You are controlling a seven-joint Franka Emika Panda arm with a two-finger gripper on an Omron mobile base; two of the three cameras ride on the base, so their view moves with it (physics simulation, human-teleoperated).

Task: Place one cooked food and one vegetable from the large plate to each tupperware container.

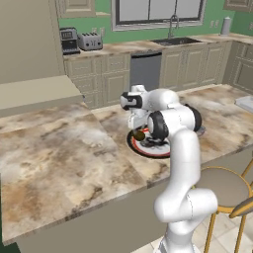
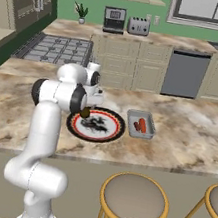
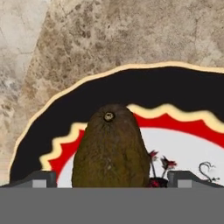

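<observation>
The large plate [image 1: 157,150] [image 2: 108,131] [image 3: 144,89], black-rimmed with a red ring and white centre, lies on the marble island counter. A brown oval food item [image 1: 139,135] [image 2: 85,112] [image 3: 111,148] stands on the plate's edge zone. My gripper [image 1: 139,130] [image 2: 86,108] [image 3: 112,179] hangs low over it, open, one fingertip [image 3: 43,178] on each side with a small gap to the food. One tupperware container [image 2: 147,134] sits just right of the plate and holds two orange-red pieces [image 2: 139,125]. A second pale tray [image 1: 245,103] shows at the counter's far right edge.
Round stools [image 2: 133,199] [image 1: 223,188] stand at the island's near side. Across the aisle are a toaster [image 2: 138,26], a coffee machine [image 2: 114,19], a stove [image 2: 55,48] and a sink [image 1: 174,40]. Bare counter [image 1: 59,153] stretches left of the plate.
</observation>
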